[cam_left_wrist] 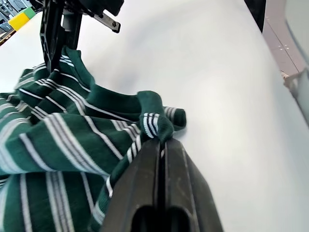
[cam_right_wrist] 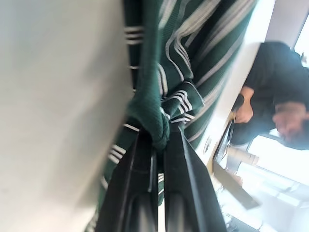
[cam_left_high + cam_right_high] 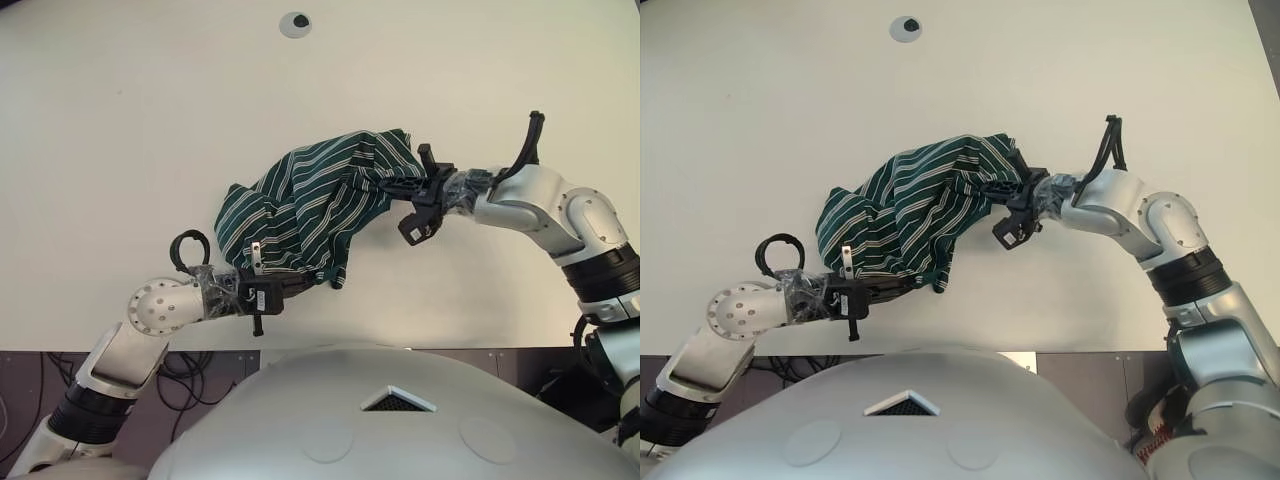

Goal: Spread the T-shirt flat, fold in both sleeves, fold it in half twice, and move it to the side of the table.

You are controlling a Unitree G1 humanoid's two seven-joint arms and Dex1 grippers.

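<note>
Crumpled dark-green, white-striped T-shirt (image 3: pixel 310 205) bunched on white table (image 3: pixel 120 120).
Left gripper (image 1: pixel 161 141) pinches its near edge; right gripper (image 2: pixel 159 139) pinches its opposite edge.

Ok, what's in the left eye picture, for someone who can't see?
Two robot arms hold a bunched green striped T-shirt over a white table. The left fingers pinch its near edge, the right fingers its far side.

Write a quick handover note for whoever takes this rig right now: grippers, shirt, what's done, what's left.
Left gripper: shut on a bunched edge of the T-shirt.
Right gripper: shut on the opposite edge.
T-shirt: crumpled in a heap between both grippers, mid-table.
Done: both grips taken.
To do: spread flat, fold sleeves, halve twice, move aside.
</note>
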